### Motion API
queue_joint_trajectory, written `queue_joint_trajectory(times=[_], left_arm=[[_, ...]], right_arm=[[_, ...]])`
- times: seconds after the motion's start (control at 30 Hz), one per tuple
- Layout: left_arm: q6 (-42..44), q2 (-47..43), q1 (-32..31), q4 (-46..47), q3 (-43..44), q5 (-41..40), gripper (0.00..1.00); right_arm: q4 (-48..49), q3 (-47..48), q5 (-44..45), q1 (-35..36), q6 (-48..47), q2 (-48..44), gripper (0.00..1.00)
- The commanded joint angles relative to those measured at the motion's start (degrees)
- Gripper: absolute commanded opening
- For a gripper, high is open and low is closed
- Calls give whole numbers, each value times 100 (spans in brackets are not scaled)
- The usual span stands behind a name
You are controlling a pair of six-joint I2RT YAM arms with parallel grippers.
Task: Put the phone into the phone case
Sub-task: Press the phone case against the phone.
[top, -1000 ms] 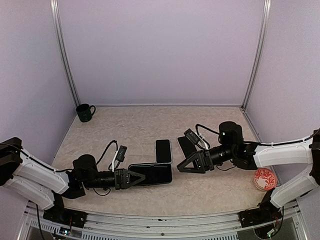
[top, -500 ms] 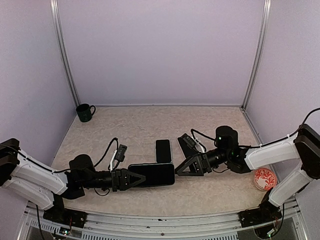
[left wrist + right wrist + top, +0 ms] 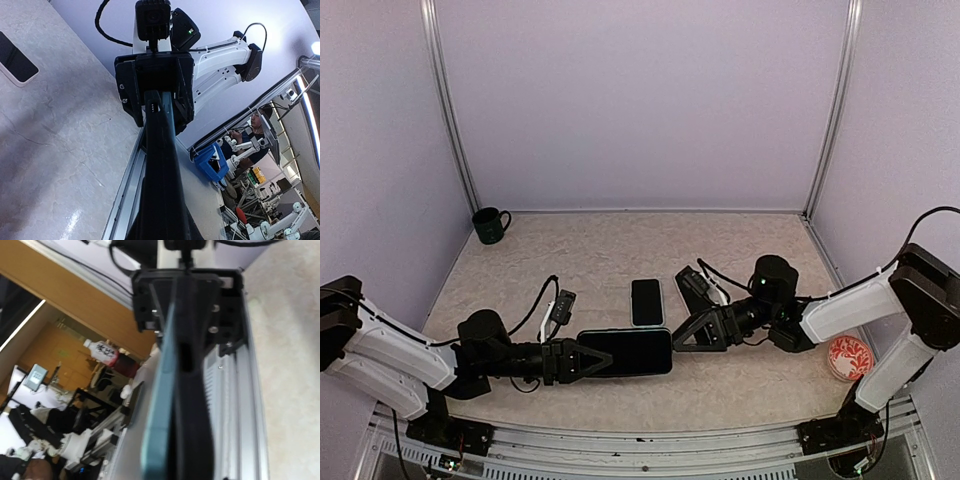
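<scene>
My left gripper (image 3: 600, 356) is shut on the left end of a black slab (image 3: 632, 351), held level just above the table. Edge-on in the right wrist view, the slab is a teal-edged phone (image 3: 161, 405) lying against a black phone case (image 3: 192, 430). The left gripper (image 3: 187, 305) clamps their far end. My right gripper (image 3: 678, 338) meets the slab's right end. In the left wrist view the slab (image 3: 159, 165) runs up into the right gripper (image 3: 156, 92), whose jaws flank its end. Whether they press on it does not show.
A second dark phone with a pale rim (image 3: 646, 301) lies flat on the table (image 3: 570, 260) just behind the held slab, also seen as a dark phone (image 3: 15, 57) in the left wrist view. A green mug (image 3: 490, 225) stands back left. A red-and-white dish (image 3: 849, 357) sits at the right.
The right gripper has moved left up to the slab's right end. The left gripper has pushed the slab slightly right, so the gap between them has gone.
</scene>
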Motion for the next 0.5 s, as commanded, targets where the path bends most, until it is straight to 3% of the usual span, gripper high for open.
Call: queue_joint_trajectory(times=[0.0, 0.23, 0.47], left_arm=[[85, -5, -38, 628, 190, 112, 1], [82, 8, -38, 635, 203, 109, 1], [66, 43, -46, 623, 219, 104, 1]], right_arm=[[636, 31, -198, 120, 319, 158, 46], [717, 136, -202, 273, 394, 337, 37], [869, 199, -261, 296, 552, 386, 21]])
